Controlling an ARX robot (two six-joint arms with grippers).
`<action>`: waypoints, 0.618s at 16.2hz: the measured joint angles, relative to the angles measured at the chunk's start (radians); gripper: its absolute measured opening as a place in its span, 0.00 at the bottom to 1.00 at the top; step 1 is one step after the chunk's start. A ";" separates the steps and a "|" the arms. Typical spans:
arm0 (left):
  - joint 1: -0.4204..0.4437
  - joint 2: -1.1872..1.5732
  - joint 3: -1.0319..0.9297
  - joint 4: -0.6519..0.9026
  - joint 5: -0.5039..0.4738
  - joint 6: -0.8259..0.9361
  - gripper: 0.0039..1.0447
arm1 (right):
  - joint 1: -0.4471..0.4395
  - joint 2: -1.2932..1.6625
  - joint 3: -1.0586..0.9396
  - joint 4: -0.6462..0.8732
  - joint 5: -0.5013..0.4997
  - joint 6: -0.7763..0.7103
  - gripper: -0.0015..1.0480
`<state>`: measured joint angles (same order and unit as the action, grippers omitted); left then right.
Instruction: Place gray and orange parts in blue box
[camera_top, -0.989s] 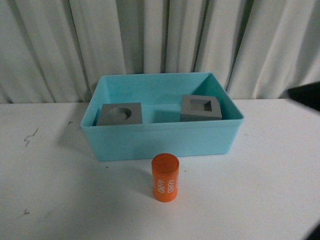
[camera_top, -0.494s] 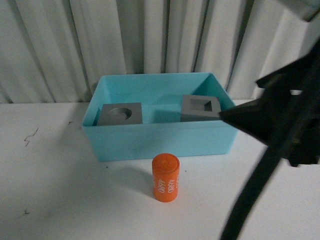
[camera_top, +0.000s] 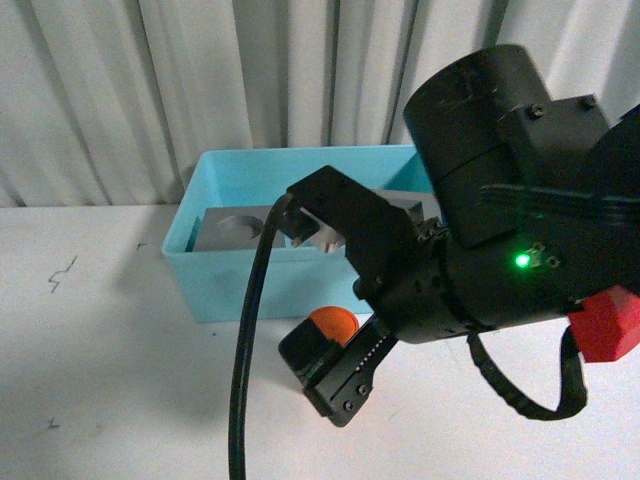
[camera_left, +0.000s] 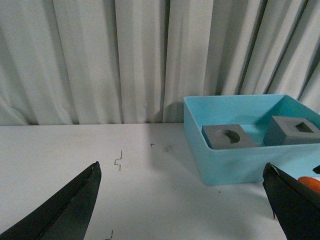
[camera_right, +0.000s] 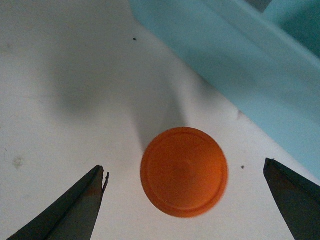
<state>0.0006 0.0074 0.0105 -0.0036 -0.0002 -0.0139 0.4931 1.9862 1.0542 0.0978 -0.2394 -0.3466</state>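
The orange cylinder (camera_right: 184, 172) stands upright on the white table just in front of the blue box (camera_right: 260, 65). My right gripper (camera_right: 185, 170) hangs above it, open, with one finger on each side and touching nothing. From the front, the right arm covers most of the cylinder (camera_top: 333, 322) and much of the blue box (camera_top: 215, 265). The gray cube with the round recess (camera_left: 231, 136) and the one with the rectangular recess (camera_left: 294, 130) both sit inside the box (camera_left: 235, 167). To the box's left, my left gripper (camera_left: 181, 167) is open over bare table.
A black cable (camera_top: 248, 350) hangs from the right arm in front of the box. Grey curtains (camera_top: 120, 90) close off the back of the white table (camera_top: 90, 350). Small pen marks (camera_left: 119, 161) dot the table on the left.
The right arm swung in from the right and now sits over the orange cylinder, hiding much of the box in the front view. The cubes, the box and the cylinder have not moved.
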 joint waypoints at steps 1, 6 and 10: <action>0.000 0.000 0.000 0.000 0.000 0.000 0.94 | 0.010 0.021 0.009 0.010 0.006 0.007 0.94; 0.000 0.000 0.000 0.000 0.000 0.000 0.94 | 0.040 0.089 0.065 0.020 0.027 0.052 0.94; 0.000 0.000 0.000 0.000 0.000 0.000 0.94 | 0.044 0.108 0.071 0.018 0.042 0.072 0.70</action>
<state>0.0006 0.0074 0.0105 -0.0036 -0.0002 -0.0139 0.5369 2.0945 1.1252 0.1154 -0.1974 -0.2741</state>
